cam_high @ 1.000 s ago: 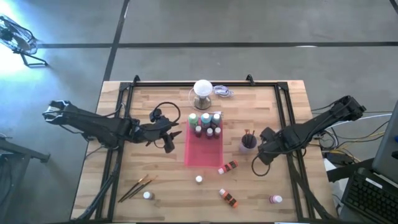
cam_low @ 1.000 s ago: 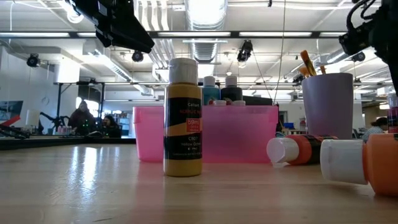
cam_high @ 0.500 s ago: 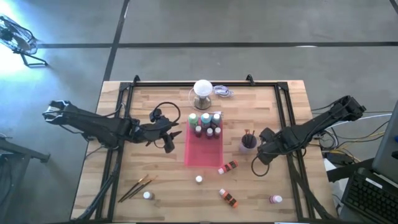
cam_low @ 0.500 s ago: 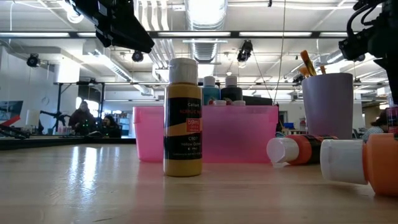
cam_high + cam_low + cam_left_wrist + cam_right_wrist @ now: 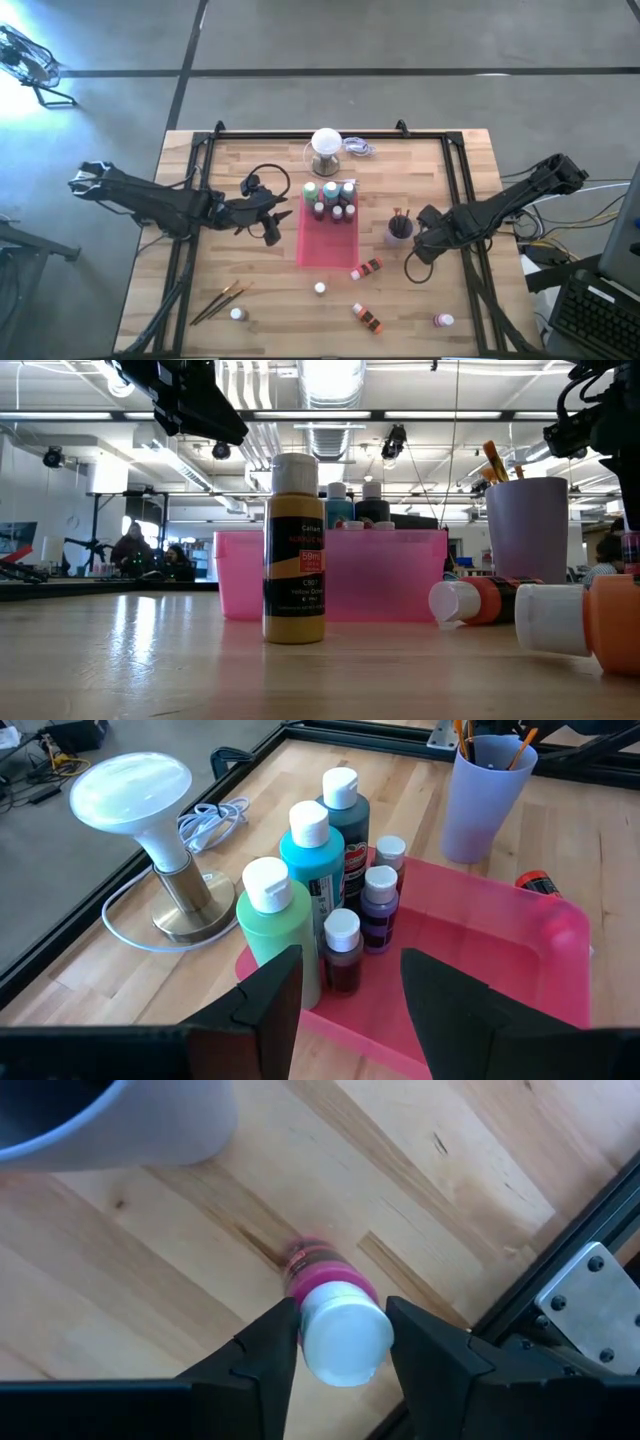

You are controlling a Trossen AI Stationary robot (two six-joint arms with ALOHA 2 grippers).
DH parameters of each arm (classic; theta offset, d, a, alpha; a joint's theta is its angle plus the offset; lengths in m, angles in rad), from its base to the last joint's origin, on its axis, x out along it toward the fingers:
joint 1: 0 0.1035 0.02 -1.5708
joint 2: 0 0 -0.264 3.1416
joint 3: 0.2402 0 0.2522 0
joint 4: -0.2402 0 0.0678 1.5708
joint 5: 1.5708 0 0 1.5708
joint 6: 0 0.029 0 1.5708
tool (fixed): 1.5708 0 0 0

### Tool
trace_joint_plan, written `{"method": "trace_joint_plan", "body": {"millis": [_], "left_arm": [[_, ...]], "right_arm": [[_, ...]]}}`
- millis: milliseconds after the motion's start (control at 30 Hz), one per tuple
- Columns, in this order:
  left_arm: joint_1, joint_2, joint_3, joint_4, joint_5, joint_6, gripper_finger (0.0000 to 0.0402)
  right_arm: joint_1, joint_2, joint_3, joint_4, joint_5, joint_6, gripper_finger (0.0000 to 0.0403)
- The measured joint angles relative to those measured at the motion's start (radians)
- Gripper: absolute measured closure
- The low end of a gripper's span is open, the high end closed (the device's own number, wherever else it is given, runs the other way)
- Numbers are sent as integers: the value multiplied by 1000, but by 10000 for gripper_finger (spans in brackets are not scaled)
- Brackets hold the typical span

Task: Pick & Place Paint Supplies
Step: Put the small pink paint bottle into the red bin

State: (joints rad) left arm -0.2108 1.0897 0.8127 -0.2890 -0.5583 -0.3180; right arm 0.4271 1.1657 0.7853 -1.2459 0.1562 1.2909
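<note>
My right gripper [image 5: 434, 235] points down between the purple cup [image 5: 399, 230] and the table's right rail, shut on a small pink paint bottle [image 5: 318, 1270] with a white cap. My left gripper [image 5: 272, 222] hovers open just left of the pink tray [image 5: 328, 250] and holds nothing. In the left wrist view its fingers frame the bottles [image 5: 330, 870] standing at the tray's far end. Loose bottles lie or stand on the wood near the front [image 5: 368, 268] [image 5: 367, 318] [image 5: 443, 320] [image 5: 320, 289] [image 5: 238, 314]. Two brushes [image 5: 222, 300] lie at the front left. My right gripper has the pink bottle's white cap [image 5: 345, 1342] between its two fingers, one against each side. The fingers come from above, pointing down. The bottle stands roughly upright below them, cap up. Whether its base is on the table I cannot tell.
A white ball-topped stand [image 5: 326, 148] with its cable sits at the far middle of the table. The cup [image 5: 527, 530] holds brushes. A dark frame rail [image 5: 570, 1300] runs close beside my right gripper. Bare wood lies at the left and the near middle.
</note>
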Motion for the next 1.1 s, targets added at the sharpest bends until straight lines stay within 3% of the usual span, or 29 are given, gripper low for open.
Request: {"method": "trace_joint_plan", "body": {"millis": [233, 633, 1100], "left_arm": [[0, 0, 0, 0, 0, 0, 225], [0, 0, 0, 0, 0, 0, 225], [0, 0, 0, 0, 0, 0, 225]], "right_arm": [[0, -1, 0, 2, 0, -8, 278], [-3, 0, 10, -2, -53, -65, 280], [-5, 0, 199, 8, -79, -167, 282]]}}
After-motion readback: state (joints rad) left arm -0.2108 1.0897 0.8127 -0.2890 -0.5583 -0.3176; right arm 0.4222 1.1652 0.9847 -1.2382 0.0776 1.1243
